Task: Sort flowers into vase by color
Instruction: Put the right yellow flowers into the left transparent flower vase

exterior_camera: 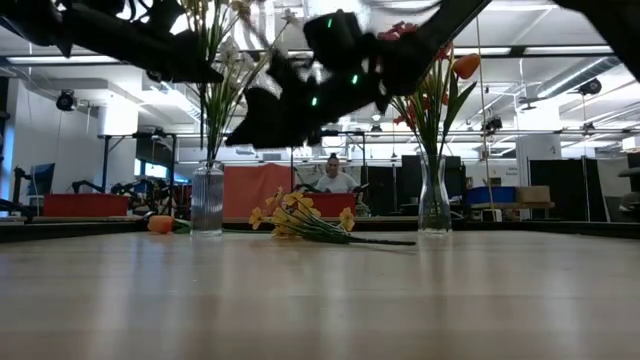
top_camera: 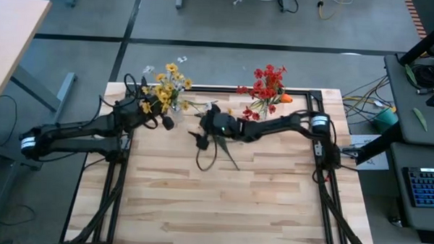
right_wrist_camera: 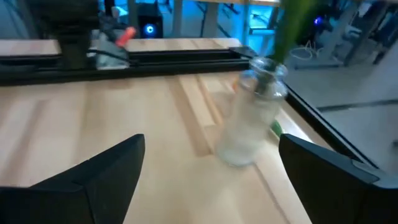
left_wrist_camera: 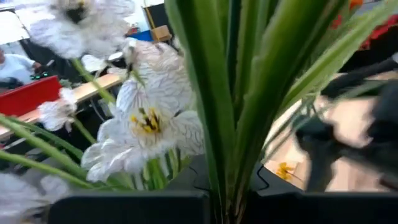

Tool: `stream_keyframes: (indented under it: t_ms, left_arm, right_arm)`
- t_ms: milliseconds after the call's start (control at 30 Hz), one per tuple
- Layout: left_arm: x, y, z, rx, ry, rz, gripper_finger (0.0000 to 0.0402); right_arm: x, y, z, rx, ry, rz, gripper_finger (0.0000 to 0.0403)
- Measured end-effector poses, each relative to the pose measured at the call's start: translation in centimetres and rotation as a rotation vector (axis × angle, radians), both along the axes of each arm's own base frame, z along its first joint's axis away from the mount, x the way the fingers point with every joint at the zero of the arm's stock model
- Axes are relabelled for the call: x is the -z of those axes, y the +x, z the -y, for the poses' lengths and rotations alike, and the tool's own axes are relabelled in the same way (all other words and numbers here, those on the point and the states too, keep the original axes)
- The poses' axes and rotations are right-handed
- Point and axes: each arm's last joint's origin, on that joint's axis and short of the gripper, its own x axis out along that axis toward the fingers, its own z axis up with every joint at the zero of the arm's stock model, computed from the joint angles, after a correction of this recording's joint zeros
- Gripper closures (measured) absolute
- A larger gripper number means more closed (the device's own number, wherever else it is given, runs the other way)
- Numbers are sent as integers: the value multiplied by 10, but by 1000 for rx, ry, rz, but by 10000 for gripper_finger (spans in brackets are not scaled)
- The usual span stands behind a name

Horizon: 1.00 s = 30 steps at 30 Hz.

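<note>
Right gripper (top_camera: 202,134) hangs open and empty above the table (top_camera: 221,202) – left gripper (top_camera: 151,107), at the yellow-and-white vase (exterior_camera: 207,198), clamps green flower stems (left_wrist_camera: 211,118)

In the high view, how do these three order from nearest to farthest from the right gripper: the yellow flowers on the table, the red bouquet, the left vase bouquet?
Measured from the right gripper in the high view:
1. The yellow flowers on the table, lying directly under and beside it.
2. The left vase bouquet, toward the table's far left.
3. The red bouquet, toward the far right.
Items 2 and 3 differ clearly in distance.
</note>
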Motion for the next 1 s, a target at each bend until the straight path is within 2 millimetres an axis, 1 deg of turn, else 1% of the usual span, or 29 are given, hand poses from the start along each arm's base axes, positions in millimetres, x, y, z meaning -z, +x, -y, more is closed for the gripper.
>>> stream_keyframes:
  t_ms: [67,133,300,400,533,700,800,1000]
  left_arm:
    - [1,-2,-2,-12,1,10,401]
    - [0,-2,-3,-11,2,34,401]
    - [1,-3,-7,-11,8,67,401]
    - [1,-3,-10,-5,13,82,401]
    - [2,-5,-16,-38,16,87,401]
    - [4,-8,-21,-39,13,100,401]
    - [6,-8,-23,-31,0,104,401]
    - [12,-9,-25,-32,-25,103,401]
  right_arm:
    - [9,3,13,0,29,10,39]
    - [14,7,20,-9,36,30,39]
    - [23,17,26,-5,16,25,39]
    - [23,26,28,3,4,59,39]
    - [22,37,32,67,-35,73,39]
    - [24,46,37,74,-47,101,39]
    - [23,49,41,81,-50,117,39]
    - [22,49,47,94,-51,127,39]
